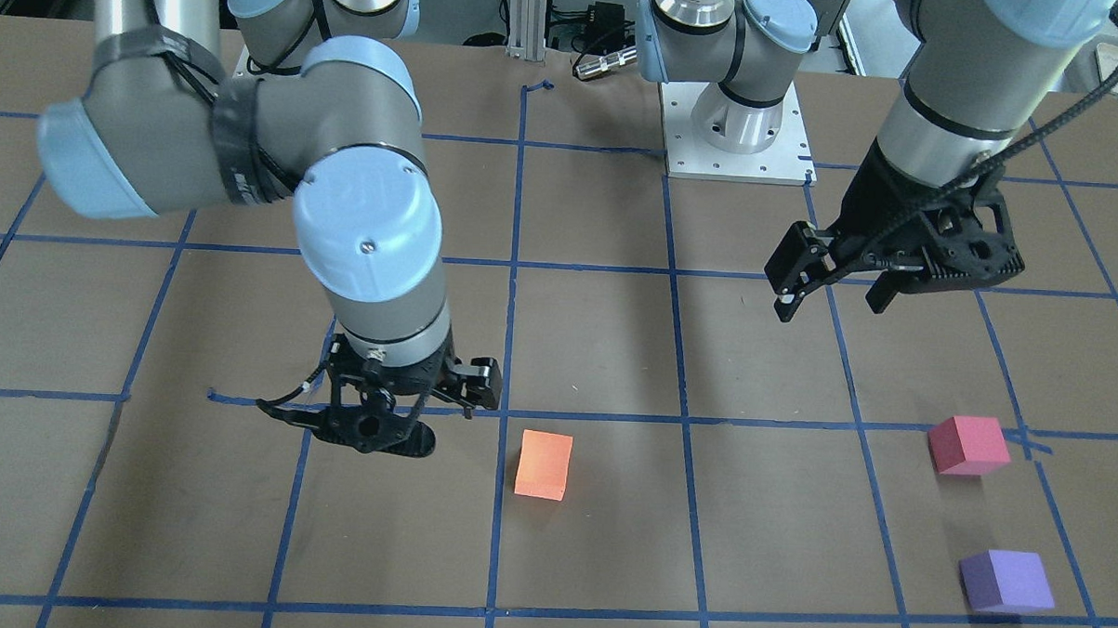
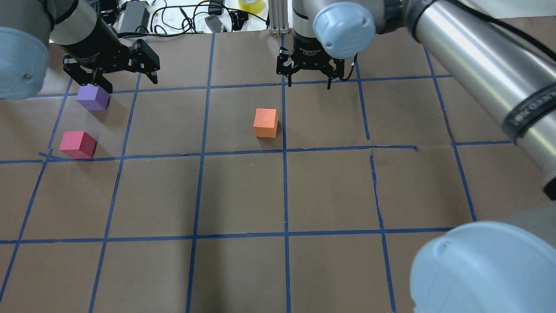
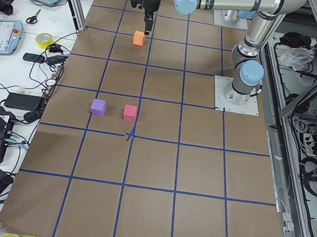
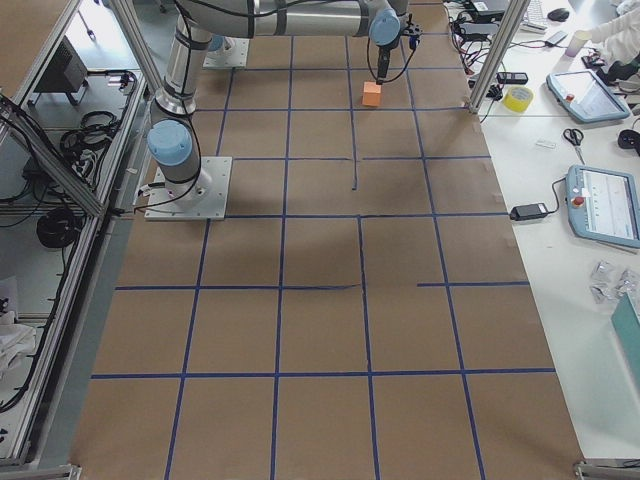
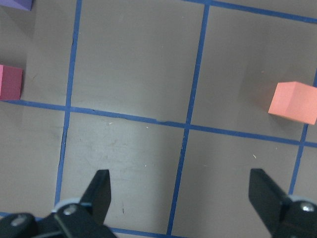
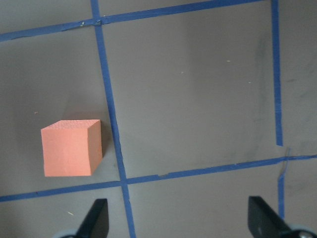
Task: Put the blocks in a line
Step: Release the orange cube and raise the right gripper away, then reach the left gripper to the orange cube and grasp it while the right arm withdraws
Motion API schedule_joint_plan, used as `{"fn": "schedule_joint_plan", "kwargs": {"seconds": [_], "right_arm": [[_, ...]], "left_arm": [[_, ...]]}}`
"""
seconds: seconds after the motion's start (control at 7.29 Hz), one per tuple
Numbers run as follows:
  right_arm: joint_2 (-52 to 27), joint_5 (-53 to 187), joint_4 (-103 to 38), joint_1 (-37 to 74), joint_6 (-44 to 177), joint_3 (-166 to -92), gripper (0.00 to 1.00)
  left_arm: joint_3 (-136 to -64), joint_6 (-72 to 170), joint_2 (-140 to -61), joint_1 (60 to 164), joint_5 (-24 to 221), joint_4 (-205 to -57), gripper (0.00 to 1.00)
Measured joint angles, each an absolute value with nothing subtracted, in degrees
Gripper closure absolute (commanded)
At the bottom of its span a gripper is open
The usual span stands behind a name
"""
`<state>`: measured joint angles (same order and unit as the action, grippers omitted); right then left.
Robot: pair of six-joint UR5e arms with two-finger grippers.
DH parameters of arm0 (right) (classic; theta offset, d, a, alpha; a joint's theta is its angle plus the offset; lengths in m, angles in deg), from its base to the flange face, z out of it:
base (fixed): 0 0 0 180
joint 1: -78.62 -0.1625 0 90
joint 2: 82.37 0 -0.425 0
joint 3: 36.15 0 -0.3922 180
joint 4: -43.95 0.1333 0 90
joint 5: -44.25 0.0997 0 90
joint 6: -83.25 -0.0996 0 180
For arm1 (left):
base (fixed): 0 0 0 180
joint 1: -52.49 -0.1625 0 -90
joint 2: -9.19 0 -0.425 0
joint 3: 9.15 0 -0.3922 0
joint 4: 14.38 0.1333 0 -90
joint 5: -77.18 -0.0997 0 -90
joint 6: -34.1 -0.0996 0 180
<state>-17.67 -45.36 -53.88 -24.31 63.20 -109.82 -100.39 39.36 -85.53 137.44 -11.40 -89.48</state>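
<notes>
The orange block (image 2: 266,122) sits near the table's middle. The pinkish red block (image 2: 78,144) and the purple block (image 2: 93,97) sit apart at the left. My left gripper (image 2: 110,76) is open and empty, hovering nearer me than the purple block. My right gripper (image 2: 306,80) is open and empty, on the near side and slightly right of the orange block. In the front view the orange block (image 1: 543,464) lies right of the right gripper (image 1: 383,429), and the left gripper (image 1: 831,305) hangs above the red (image 1: 968,445) and purple (image 1: 1005,581) blocks. The right wrist view shows the orange block (image 6: 72,147) at lower left.
Blue tape lines (image 2: 284,152) grid the brown table. The left arm's white base plate (image 1: 737,144) stands at the robot's side. Cables and a yellow tape roll (image 2: 251,5) lie past the far edge. The right arm's long links (image 2: 478,65) cross the right half.
</notes>
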Motion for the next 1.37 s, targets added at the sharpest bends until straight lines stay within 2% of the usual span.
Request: {"fn": "schedule_joint_plan", "kwargs": {"seconds": [0.27, 0.55, 0.96, 1.37], "right_arm": [[-8.7, -45.5, -54.0, -20.7, 66.7, -117.9, 0.0], [-2.9, -45.7, -57.9, -17.5, 70.4, -122.4, 0.0], [-0.6, -45.9, -57.4, -16.4, 72.6, -123.6, 0.0], [-0.3, -46.7, -57.0, -16.4, 71.9, -123.9, 0.0]], "left_arm": [[-100.3, 42.0, -91.6, 142.3, -9.4, -81.4, 0.0], [-100.0, 48.1, -98.5, 146.9, -9.4, -75.1, 0.0], [-99.5, 50.1, -107.2, 152.7, -9.7, -64.5, 0.0], [-96.0, 50.4, -113.6, 156.9, -9.8, -63.0, 0.0]]}}
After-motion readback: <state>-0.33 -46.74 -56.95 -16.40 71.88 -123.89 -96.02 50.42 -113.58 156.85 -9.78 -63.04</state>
